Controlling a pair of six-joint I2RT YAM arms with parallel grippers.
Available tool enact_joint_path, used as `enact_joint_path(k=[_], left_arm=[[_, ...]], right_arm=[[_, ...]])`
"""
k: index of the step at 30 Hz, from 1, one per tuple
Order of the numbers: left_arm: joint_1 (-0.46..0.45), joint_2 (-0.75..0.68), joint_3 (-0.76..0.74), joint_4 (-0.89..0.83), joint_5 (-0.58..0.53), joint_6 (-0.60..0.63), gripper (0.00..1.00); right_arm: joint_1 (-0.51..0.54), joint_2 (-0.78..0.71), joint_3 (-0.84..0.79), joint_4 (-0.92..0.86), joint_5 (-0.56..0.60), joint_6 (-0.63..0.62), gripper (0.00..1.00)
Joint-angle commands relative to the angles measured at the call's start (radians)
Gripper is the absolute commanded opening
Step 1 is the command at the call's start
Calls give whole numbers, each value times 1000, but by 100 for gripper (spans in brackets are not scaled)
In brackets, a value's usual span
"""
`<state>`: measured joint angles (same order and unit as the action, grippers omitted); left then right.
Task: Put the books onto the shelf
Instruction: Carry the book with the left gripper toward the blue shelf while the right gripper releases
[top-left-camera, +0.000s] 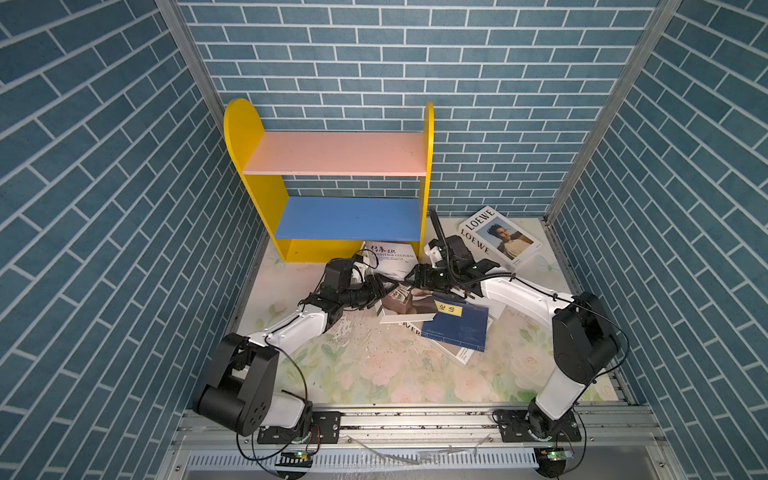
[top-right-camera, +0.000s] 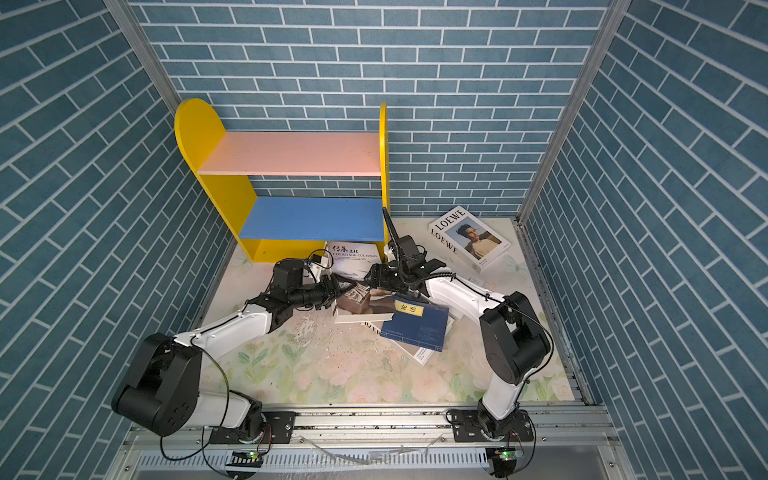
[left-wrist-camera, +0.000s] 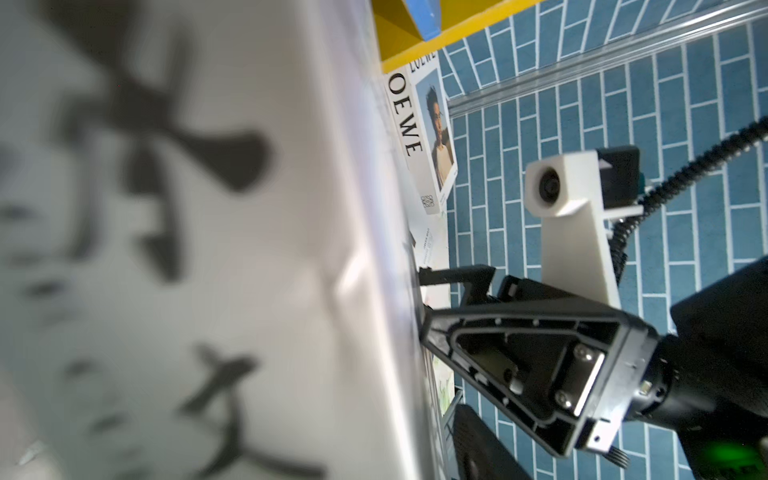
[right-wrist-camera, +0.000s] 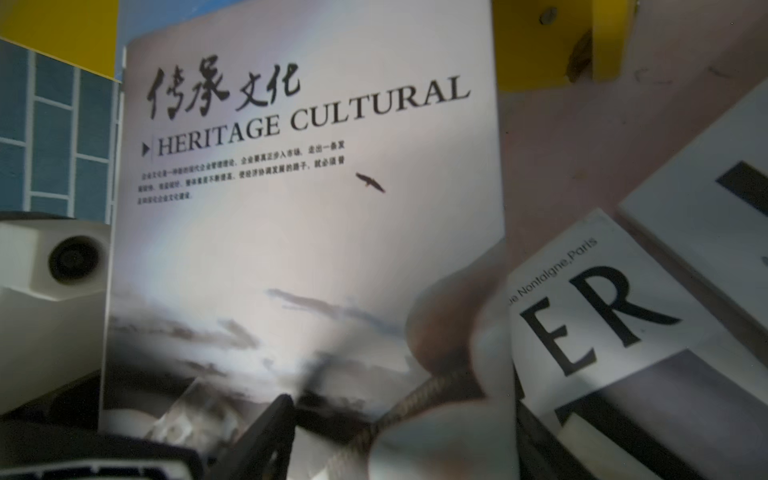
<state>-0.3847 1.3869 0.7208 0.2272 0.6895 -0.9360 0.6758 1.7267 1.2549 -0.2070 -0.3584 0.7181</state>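
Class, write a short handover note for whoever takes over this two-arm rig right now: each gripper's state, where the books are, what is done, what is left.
Left gripper: beside the white Heritage Cultural book; grip unclear.
Right gripper: fingertips at that book's edge; grip unclear.
That book is in front of the yellow-sided wooden shelf; its pink and blue boards hold nothing.
White LOEWE portrait book: lying flat, right of the shelf.
Thin navy book with yellow label, white LOVER book and another white book: piled in the middle, near the grippers.
Done: nothing shelved. Left: all five books.
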Motion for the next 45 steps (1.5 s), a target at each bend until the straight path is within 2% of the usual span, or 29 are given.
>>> enact_joint_path(k=[1, 10, 16, 21, 24, 30, 37, 41, 45], left_arm=[[-28, -53, 52, -6, 65, 51, 55], [-28, -178, 78, -209, -62, 137, 40], [-26, -295, 147, -472, -247, 298, 37], [-19, -384, 162, -536, -402, 334, 34], [14, -407, 148, -477, -399, 275, 34], [143, -389, 111, -237, -359, 49, 33], [292, -294, 95, 31, -354, -244, 32], [320, -251, 104, 138, -391, -300, 32], [322, -199, 136, 166, -465, -311, 34]], right_arm=[[27, 8, -18, 111, -67, 53, 76], [27, -27, -41, 111, -29, 64, 76], [27, -70, -33, 107, -7, 73, 77], [27, -102, 12, 89, 22, 92, 79], [29, -104, 47, 94, 25, 116, 79], [44, -93, 91, 170, 65, 187, 79], [91, -50, 111, 299, 203, 307, 79], [118, -27, 106, 367, 291, 344, 79], [128, 0, 122, 403, 303, 358, 79]])
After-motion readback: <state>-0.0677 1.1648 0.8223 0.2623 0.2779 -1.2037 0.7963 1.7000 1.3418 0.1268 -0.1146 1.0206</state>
